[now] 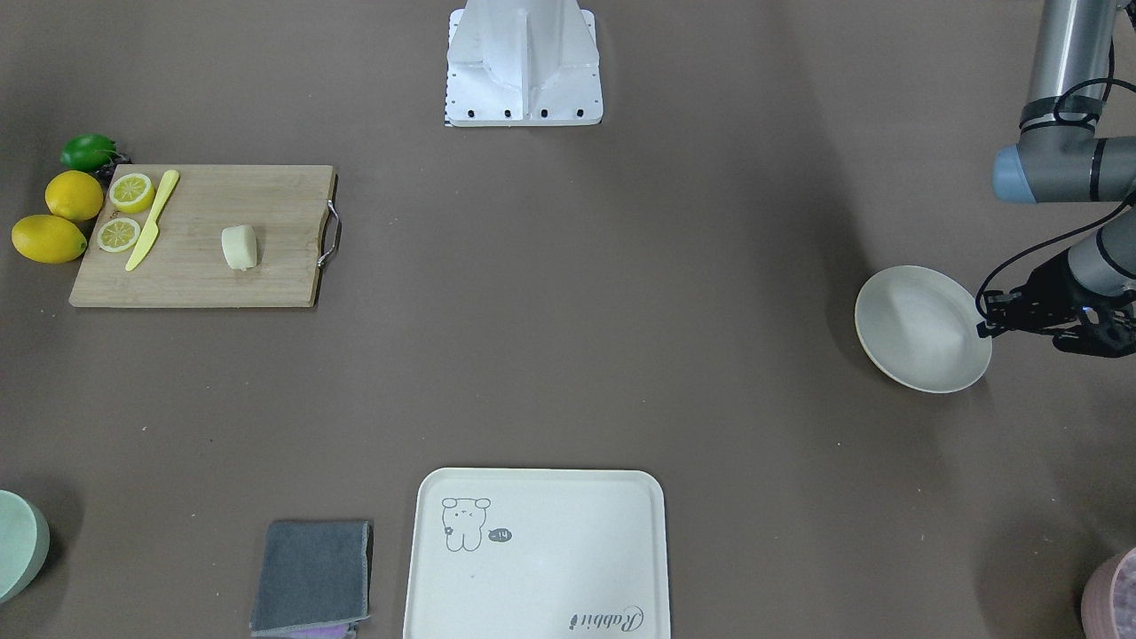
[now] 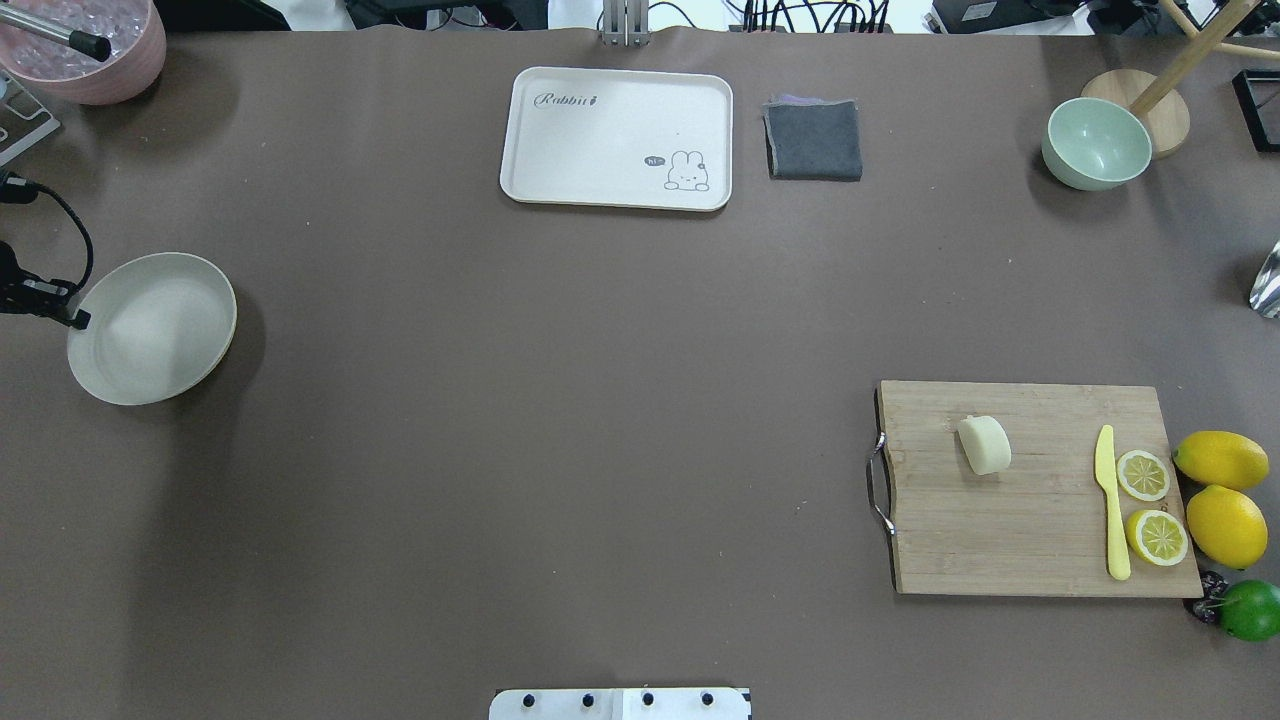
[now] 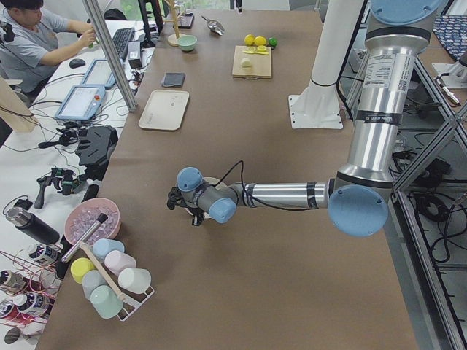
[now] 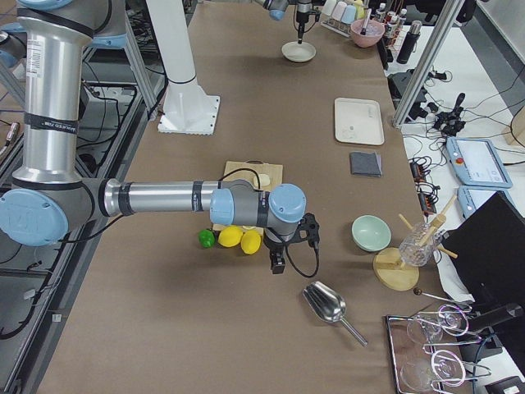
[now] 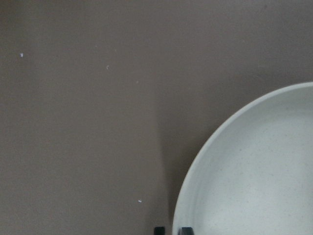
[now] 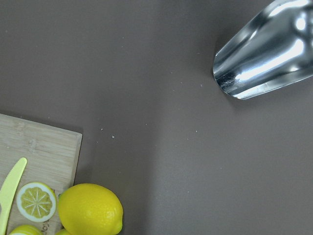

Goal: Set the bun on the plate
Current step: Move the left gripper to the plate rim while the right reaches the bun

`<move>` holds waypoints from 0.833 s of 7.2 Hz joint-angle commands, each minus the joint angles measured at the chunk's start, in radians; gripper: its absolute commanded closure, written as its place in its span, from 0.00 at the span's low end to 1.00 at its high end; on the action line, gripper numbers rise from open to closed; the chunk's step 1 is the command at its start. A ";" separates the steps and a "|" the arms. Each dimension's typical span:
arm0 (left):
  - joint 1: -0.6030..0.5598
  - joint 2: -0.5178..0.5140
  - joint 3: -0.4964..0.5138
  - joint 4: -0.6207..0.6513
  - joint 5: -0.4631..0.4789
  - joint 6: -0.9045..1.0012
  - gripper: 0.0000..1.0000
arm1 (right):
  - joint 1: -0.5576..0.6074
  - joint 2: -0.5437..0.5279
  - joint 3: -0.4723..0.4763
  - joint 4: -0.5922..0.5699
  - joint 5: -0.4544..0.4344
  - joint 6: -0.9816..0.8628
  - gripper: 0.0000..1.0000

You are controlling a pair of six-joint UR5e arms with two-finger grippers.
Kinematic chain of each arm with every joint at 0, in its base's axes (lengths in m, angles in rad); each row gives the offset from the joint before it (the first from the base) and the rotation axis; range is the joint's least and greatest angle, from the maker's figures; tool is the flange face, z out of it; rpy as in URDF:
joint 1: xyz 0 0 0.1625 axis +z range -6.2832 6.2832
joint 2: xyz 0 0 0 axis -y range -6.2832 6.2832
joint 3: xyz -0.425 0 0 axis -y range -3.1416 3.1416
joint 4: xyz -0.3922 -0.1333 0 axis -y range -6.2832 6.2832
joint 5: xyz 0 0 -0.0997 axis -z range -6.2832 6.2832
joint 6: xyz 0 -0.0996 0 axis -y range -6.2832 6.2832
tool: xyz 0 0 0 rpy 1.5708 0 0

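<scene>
The bun (image 1: pixel 240 247) (image 2: pixel 985 445), a pale cream lump, lies on the wooden cutting board (image 1: pixel 195 284) at the robot's right. The round off-white plate (image 1: pixel 919 328) (image 2: pixel 150 330) (image 5: pixel 254 171) is far across the table at the robot's left, slightly tilted with a shadow under it. My left gripper (image 1: pixel 983 324) (image 2: pixel 78 320) (image 5: pixel 172 230) is at the plate's outer rim, its two fingertips close together with the rim between them. My right gripper (image 4: pixel 277 264) hangs over bare table beside the lemons, and it is wide open.
A yellow knife (image 2: pixel 1110 500), two lemon halves (image 2: pixel 1143 475), whole lemons (image 2: pixel 1222 458) and a lime (image 2: pixel 1250 610) crowd the board's far end. A cream tray (image 2: pixel 617 135), grey cloth (image 2: pixel 813 140), green bowl (image 2: pixel 1095 143), metal scoop (image 6: pixel 264 54) and pink bowl (image 2: pixel 95 45) ring the table.
</scene>
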 commanded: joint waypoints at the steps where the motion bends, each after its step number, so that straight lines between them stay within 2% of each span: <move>1: -0.001 -0.002 -0.110 0.005 -0.041 -0.144 1.00 | -0.001 0.031 0.009 0.000 -0.002 0.015 0.00; 2: 0.001 -0.015 -0.179 0.012 -0.093 -0.228 1.00 | -0.004 0.079 0.011 -0.002 0.000 0.062 0.00; 3: 0.033 -0.027 -0.278 0.012 -0.092 -0.322 1.00 | -0.036 0.117 0.015 -0.002 0.000 0.093 0.01; 4: 0.136 -0.057 -0.361 0.012 -0.056 -0.485 1.00 | -0.098 0.137 0.065 -0.002 0.000 0.192 0.01; 5: 0.256 -0.134 -0.385 0.013 0.075 -0.631 1.00 | -0.175 0.130 0.178 -0.002 -0.008 0.336 0.01; 6: 0.366 -0.198 -0.381 0.040 0.160 -0.710 1.00 | -0.256 0.130 0.235 0.000 -0.012 0.459 0.01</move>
